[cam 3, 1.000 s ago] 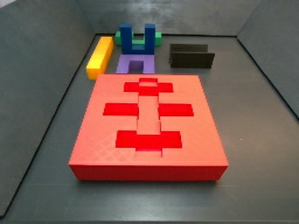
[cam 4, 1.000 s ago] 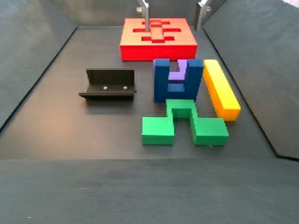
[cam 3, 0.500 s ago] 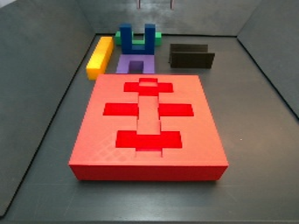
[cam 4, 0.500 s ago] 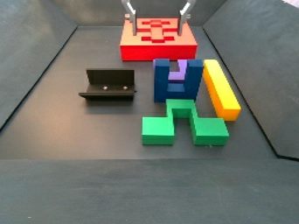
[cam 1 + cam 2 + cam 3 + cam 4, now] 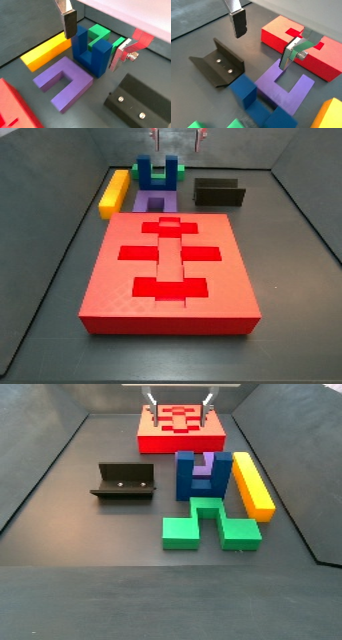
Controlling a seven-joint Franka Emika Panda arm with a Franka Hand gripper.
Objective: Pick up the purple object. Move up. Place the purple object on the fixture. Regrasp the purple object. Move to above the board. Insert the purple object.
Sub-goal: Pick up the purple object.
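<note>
gripper released, empty, high above purple object; pick step in hand; next: descend, straddle it, close fingers.

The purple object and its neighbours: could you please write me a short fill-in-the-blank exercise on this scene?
1. The purple object lies flat on the floor with nothing ____ it.
2. The gripper hangs above it with its jaws ____.
3. The blue block stands between the purple object and the ____ piece.
4. The fixture holds ____.

Missing words: gripping; open; green; nothing
</note>
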